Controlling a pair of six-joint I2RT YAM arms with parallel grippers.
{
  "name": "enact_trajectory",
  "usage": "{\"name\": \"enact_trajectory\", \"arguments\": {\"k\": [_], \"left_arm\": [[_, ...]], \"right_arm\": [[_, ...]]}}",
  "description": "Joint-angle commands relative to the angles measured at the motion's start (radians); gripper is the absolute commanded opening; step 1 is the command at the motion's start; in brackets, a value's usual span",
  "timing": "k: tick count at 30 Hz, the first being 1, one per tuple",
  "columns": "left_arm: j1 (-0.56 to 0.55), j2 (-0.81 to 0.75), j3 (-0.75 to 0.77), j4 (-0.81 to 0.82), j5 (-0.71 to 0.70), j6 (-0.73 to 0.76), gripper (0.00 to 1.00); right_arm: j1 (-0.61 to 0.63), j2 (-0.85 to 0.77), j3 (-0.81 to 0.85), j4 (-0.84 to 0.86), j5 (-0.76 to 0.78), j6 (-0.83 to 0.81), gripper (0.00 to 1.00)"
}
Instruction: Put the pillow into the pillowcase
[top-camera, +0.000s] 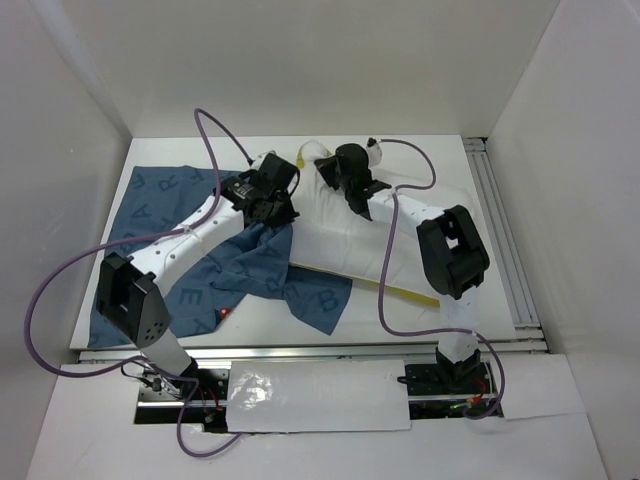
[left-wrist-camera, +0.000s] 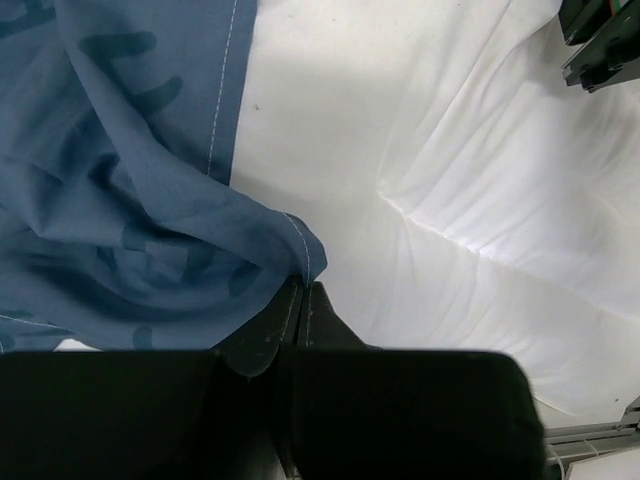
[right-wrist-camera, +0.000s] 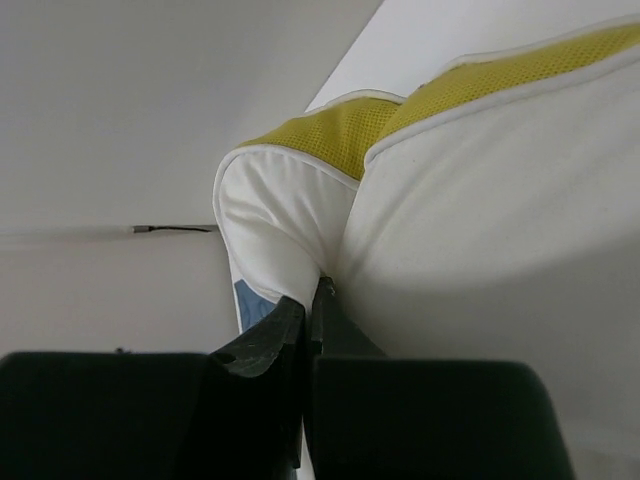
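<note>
The white pillow with a yellow band lies across the middle of the table. The dusty-blue pillowcase with dark letters is spread to its left and bunched along the pillow's left side. My left gripper is shut on the pillowcase's stitched hem, held over the pillow's white cover. My right gripper is shut on the pillow's far corner, pinching white fabric beside the yellow band.
White walls enclose the table on three sides. A metal rail runs along the right edge. A crinkled plastic sheet lies between the arm bases. Purple cables loop over both arms.
</note>
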Motion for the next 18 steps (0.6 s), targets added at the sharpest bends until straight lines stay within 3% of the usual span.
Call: {"name": "enact_trajectory", "arguments": {"k": [1,6,9,12,14,15,16,18], "left_arm": [[0.005,0.005,-0.011,0.019,0.005,-0.032,0.00],[0.023,0.005,-0.011,0.028,-0.015,-0.032,0.00],[0.034,-0.014,-0.023,0.028,-0.024,-0.032,0.00],[0.043,-0.025,-0.060,0.037,0.019,-0.005,0.00],[0.053,-0.036,-0.069,0.037,0.052,0.052,0.15],[0.053,-0.036,-0.069,0.017,0.052,0.067,0.28],[0.053,-0.036,-0.060,0.005,0.063,0.095,0.57],[0.053,-0.036,-0.049,-0.026,0.053,0.106,0.75]], "right_arm": [[0.038,-0.016,0.010,0.010,-0.003,0.119,0.00],[0.048,0.004,-0.064,0.036,-0.129,0.205,0.00],[0.072,0.004,-0.119,0.067,-0.105,0.219,0.00],[0.081,0.048,-0.095,-0.025,-0.085,0.156,0.00],[0.081,0.082,-0.095,-0.036,-0.117,0.103,0.00],[0.081,0.082,-0.111,-0.027,-0.126,0.083,0.02],[0.081,0.082,-0.127,-0.027,-0.126,0.051,0.08],[0.069,0.073,-0.180,-0.004,-0.163,0.009,0.14]]}}
